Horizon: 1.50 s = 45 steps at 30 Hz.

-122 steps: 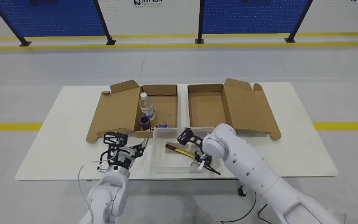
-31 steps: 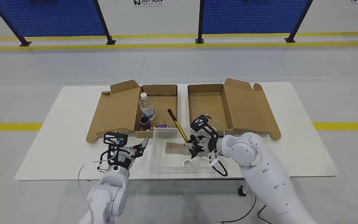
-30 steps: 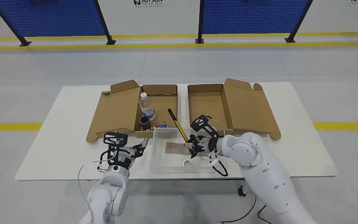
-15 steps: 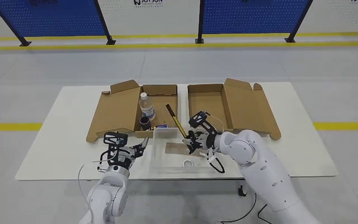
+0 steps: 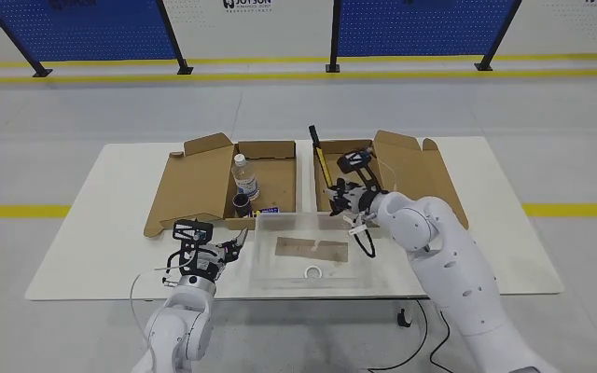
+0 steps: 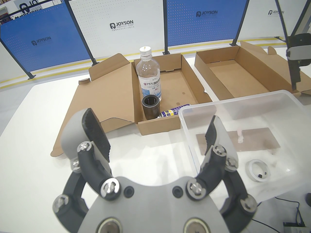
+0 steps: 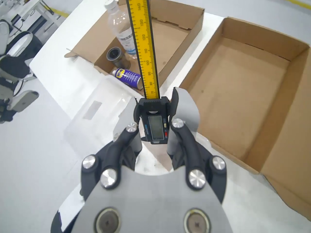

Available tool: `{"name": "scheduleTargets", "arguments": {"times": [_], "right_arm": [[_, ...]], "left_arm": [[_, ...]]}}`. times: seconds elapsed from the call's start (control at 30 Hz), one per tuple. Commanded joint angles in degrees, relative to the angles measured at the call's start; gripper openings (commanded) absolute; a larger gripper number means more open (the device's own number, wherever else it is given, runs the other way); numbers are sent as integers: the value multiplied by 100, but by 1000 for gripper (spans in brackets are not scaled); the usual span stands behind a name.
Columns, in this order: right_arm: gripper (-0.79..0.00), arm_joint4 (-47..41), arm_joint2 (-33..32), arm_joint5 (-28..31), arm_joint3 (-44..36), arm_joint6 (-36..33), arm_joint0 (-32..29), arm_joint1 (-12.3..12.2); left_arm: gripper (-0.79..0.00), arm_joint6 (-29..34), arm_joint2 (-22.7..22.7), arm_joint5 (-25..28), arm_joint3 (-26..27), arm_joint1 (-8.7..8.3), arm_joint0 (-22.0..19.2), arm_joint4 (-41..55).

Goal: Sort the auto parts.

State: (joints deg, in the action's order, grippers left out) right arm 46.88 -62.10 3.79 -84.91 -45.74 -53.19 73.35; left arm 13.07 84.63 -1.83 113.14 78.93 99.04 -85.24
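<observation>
The right arm comes up from the table's front right with its elbow bent, the wrist above the near end of the right box (image 7: 238,78), just past the bin's (image 6: 243,99) far rim. The right gripper (image 7: 154,103) is closed on the caliper (image 7: 142,39), its fingers pressing the two sides of the black display head. The yellow scale points straight out from the jaws toward the far side of the table. In the top view the caliper is held in the air along the right box's wall nearest the left box (image 5: 266,149). The left arm sits low at the table's (image 6: 36,127) front left, its wrist aimed toward the boxes. The left gripper (image 6: 151,120) has its jaws spread wide with nothing between them, just beside the bin's left wall and above bare table. In the left box a bottle (image 6: 148,73) stands upright, a black cylinder (image 6: 150,106) stands in front of it, and a spray can (image 6: 172,111) lies on its side next to the cylinder against the near wall. In the bin lie a metal ring (image 6: 257,173) and a flat brown sheet (image 6: 255,138), apart from each other.
</observation>
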Motion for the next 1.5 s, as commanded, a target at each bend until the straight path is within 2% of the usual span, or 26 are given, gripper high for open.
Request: {"name": "scheduleTargets", "arguments": {"times": [0.0, 0.3, 0.7, 0.8, 1.47], "right_arm": [[-785, -16, 29, -187, 136, 41, 86, 23], [-785, 129, 353, -718, 841, 144, 554, 156], [-785, 255, 486, -2137, 1824, 429, 879, 341], [-785, 235, 462, -2320, 2039, 485, 930, 368], [-785, 61, 590, -2379, 3209, 509, 1226, 567]], "left_arm": [[0, 0, 0, 0, 0, 0, 0, 0], [0, 0, 0, 0, 0, 0, 0, 0], [0, 0, 0, 0, 0, 0, 0, 0], [0, 0, 0, 0, 0, 0, 0, 0], [0, 0, 0, 0, 0, 0, 0, 0]]}}
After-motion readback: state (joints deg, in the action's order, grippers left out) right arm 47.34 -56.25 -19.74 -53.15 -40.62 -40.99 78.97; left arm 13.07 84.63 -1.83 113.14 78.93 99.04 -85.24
